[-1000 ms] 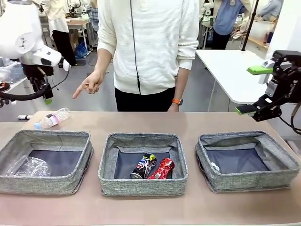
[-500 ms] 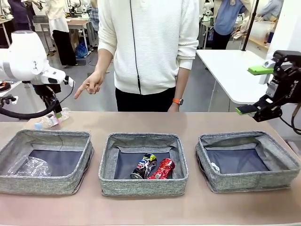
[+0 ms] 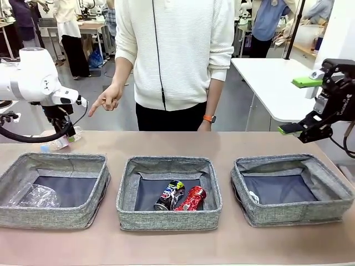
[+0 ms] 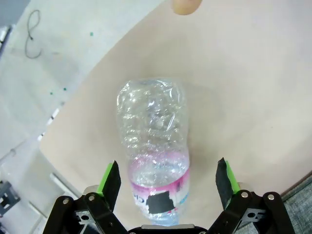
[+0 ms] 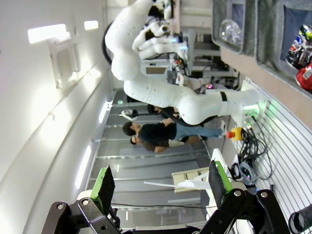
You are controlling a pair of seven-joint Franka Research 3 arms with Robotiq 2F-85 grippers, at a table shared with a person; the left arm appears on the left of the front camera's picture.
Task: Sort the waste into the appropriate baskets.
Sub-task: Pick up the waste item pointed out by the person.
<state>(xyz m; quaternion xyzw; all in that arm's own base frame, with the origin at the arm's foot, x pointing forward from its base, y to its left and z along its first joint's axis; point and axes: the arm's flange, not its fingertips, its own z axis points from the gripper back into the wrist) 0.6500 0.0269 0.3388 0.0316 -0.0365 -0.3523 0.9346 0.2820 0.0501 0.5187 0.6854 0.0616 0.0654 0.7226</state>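
Jaws of the left gripper (image 4: 168,178) gape wide, straddling the pink-labelled bottle (image 4: 155,151) for pickup; right gripper (image 3: 299,105) idles equally wide, holding nothing.

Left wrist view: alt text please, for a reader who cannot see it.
The open left gripper hangs over a crushed clear plastic bottle with a pink label, lying on the tan table, one green-padded finger on each side and neither touching it. A person's fingertip shows at the top edge.
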